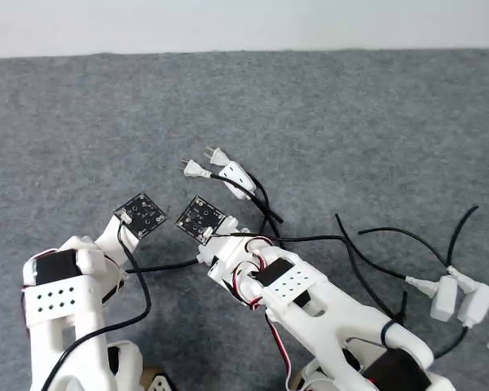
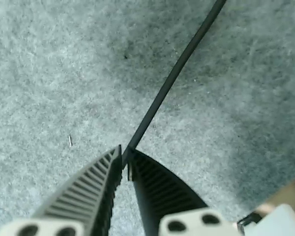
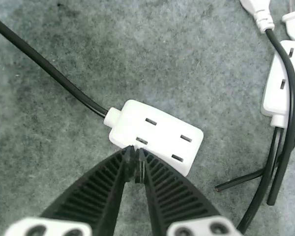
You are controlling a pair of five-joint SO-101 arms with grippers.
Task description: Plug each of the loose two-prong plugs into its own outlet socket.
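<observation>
Right gripper (image 3: 136, 153), jaws together, tips touching a white 2-socket outlet block (image 3: 157, 135); left gripper (image 2: 124, 153), jaws together, above a black cable (image 2: 172, 78). Pushing closed-jawed could skid the block.

Two white plugs (image 1: 196, 169) lie close together on the mat (image 1: 375, 114).

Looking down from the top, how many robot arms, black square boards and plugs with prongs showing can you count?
Robot arms: 2
Black square boards: 2
Plugs with prongs showing: 2
Total: 6
</observation>
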